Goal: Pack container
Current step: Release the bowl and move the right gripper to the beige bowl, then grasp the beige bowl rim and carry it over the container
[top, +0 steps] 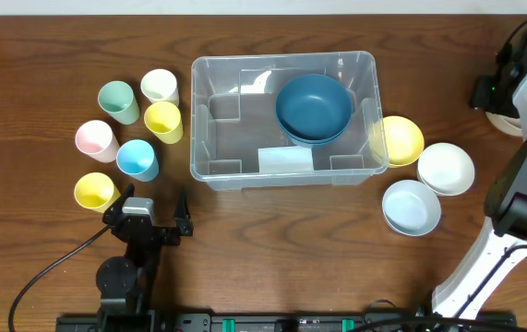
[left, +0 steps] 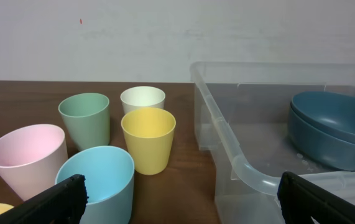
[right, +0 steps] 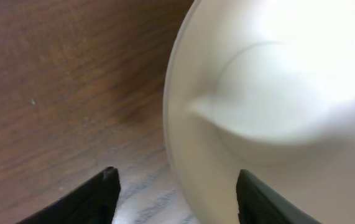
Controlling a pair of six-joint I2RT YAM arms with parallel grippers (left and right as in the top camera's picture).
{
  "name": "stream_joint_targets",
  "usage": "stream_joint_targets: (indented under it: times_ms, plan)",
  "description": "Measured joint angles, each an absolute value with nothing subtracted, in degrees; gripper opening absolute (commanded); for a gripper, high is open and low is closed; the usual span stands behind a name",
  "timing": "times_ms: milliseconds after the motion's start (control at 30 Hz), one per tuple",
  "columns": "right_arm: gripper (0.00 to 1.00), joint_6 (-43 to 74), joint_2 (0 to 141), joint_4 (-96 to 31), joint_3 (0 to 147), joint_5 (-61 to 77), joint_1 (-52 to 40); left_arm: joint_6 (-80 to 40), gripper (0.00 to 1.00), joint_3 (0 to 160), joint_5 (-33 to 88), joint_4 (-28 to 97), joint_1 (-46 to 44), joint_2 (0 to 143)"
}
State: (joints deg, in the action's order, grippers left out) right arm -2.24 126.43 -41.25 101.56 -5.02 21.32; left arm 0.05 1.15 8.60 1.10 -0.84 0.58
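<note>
The clear plastic container (top: 209, 111) is sitting in the middle of the wooden table (top: 272, 258), with its white label (top: 286, 160) showing at the near wall. Two dark blue bowls (top: 314, 106) are lying stacked inside it, toward its right end.

The left gripper (top: 152, 201) is hovering well above the table just in front of the container's left corner. Its fingers are standing wide apart and holding nothing. Six cups are standing in a loose cluster to the left of the container: a green cup (top: 118, 100), a white cup (top: 159, 85), a yellow cup (top: 163, 121), a pink cup (top: 96, 139), a light blue cup (top: 137, 159) and a second yellow cup (top: 95, 190). The last of these is sitting closest to the left gripper.

To the right of the container, a yellow bowl (top: 400, 140) is touching its wall, with a white bowl (top: 446, 168) and a pale blue bowl (top: 412, 207) just beside it.

The right gripper (right: 177, 183) is reaching down at the far right edge of the table over another white bowl (right: 270, 106). Its fingers are standing apart, one over the wood and one over the bowl's inside, with the rim lying between them; they are not gripping it
</note>
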Motion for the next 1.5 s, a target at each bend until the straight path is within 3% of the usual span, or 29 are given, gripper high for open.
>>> stream_joint_targets:
  times_ms: [433,833,1067,1300,1500]
  plan:
    - [0.01,-2.13,126.45,-43.03,101.54,-5.15,22.7,0.05,0.98,1.15,8.6,1.1,-0.86,0.58]
    - [0.01,-1.41,126.41,-48.51,103.7,-5.06,22.31,0.05,0.98,1.15,8.6,1.1,-0.86,0.58]
    - [0.01,-0.01,126.23,-58.85,116.84,-1.08,19.51,0.05,0.98,1.15,8.6,1.1,-0.86,0.58]
    - [0.01,-0.32,121.23,-66.08,126.89,2.42,12.32,0.05,0.98,1.15,8.6,1.1,-0.84,0.58]
    - [0.01,-3.33,114.08,-68.9,128.46,3.53,-0.3,0.05,0.98,1.15,8.6,1.1,-0.84,0.58]
